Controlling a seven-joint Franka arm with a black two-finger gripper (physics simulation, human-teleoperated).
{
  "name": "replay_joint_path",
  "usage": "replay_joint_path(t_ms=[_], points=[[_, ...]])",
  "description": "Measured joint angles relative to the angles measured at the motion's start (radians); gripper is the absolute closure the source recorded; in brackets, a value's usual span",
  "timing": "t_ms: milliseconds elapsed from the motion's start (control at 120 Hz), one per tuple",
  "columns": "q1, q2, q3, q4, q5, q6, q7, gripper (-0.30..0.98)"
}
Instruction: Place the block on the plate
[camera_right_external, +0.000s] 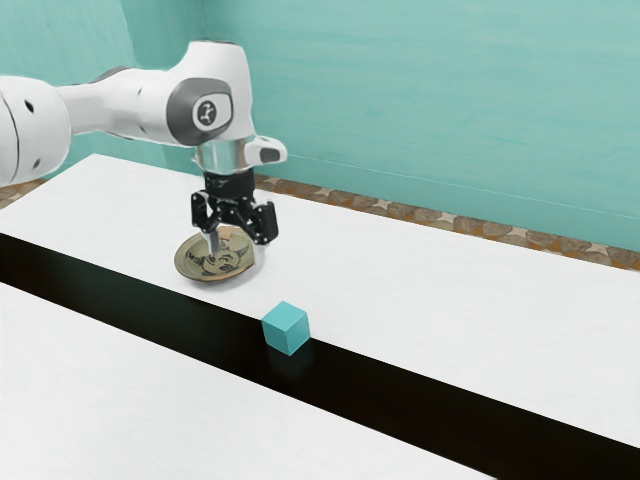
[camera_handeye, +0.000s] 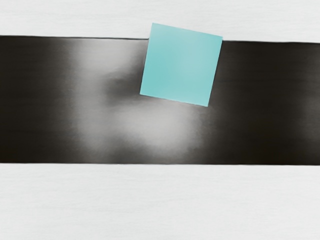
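Teal block (camera_right_external: 286, 328), one, ungrasped, at edge of dark band (camera_right_external: 150, 305). Gripper (camera_right_external: 236, 254), empty, fingers spread; plate (camera_right_external: 184, 264), one, awaiting block. Step apparently in hand: approach, next requiring alignment above block, descent, closure.

The table (camera_right_external: 450, 290) is viewed obliquely from above, at the arm's (camera_right_external: 130, 105) side; from the wrist, the turquoise block (camera_right_external: 286, 328) and dark band (camera_right_external: 400, 400), shared by both views, are faced closely, straight down.

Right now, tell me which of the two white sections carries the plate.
The far white section in the exterior view: the plate rests on it, beyond the dark strip. The near white section lies in the foreground.
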Motion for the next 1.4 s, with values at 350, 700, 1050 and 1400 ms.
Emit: replay_joint_path(t_ms=[350,700,1050,1400], points=[[-0.001,0.02,0.008,-0.113,-0.014,0.135,0.024,0.0],[0.0,0.119,0.026,-0.093,-0.006,0.196,0.073,0.0],[-0.004,0.204,0.024,0.002,-0.021,0.203,0.102,0.0],[-0.012,0.279,0.017,0.039,-0.033,0.198,0.119,0.0]])
